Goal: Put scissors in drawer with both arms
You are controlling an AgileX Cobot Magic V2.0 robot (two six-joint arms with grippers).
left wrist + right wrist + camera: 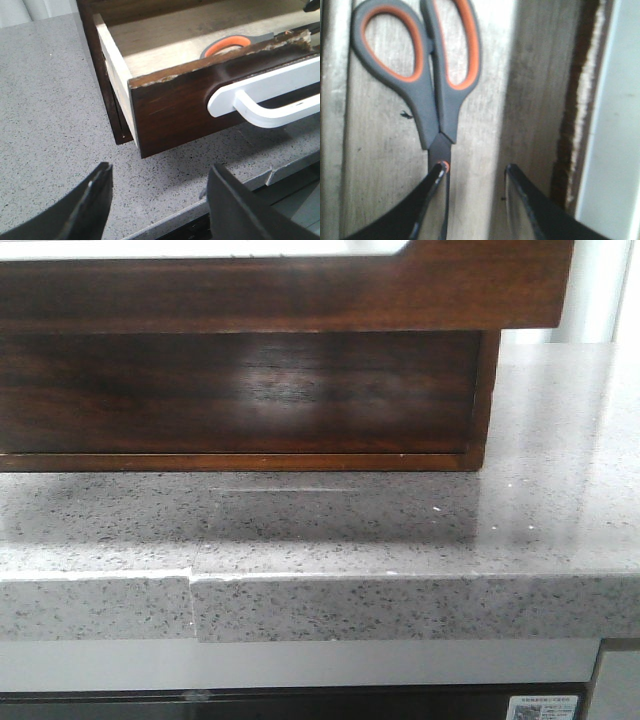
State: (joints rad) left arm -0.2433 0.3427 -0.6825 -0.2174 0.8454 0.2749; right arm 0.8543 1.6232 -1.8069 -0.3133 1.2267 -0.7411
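Note:
The dark reddish-brown drawer (170,110) stands pulled open from its cabinet, with a white bar handle (265,95) on its front. The scissors (432,100), grey with orange-lined handles, lie flat on the drawer's pale wooden floor (375,150). One of their handles also shows in the left wrist view (227,46). My right gripper (476,169) is open inside the drawer. One finger is over the blade near the pivot and the jaws hold nothing. My left gripper (160,170) is open and empty above the countertop, in front of the drawer's corner. Neither gripper shows in the front view.
The dark wood drawer unit (240,390) stands on a speckled grey stone countertop (320,530) and fills the top of the front view. The countertop's front edge (320,605) runs just below it. The drawer's worn front rim (580,100) is close beside my right gripper.

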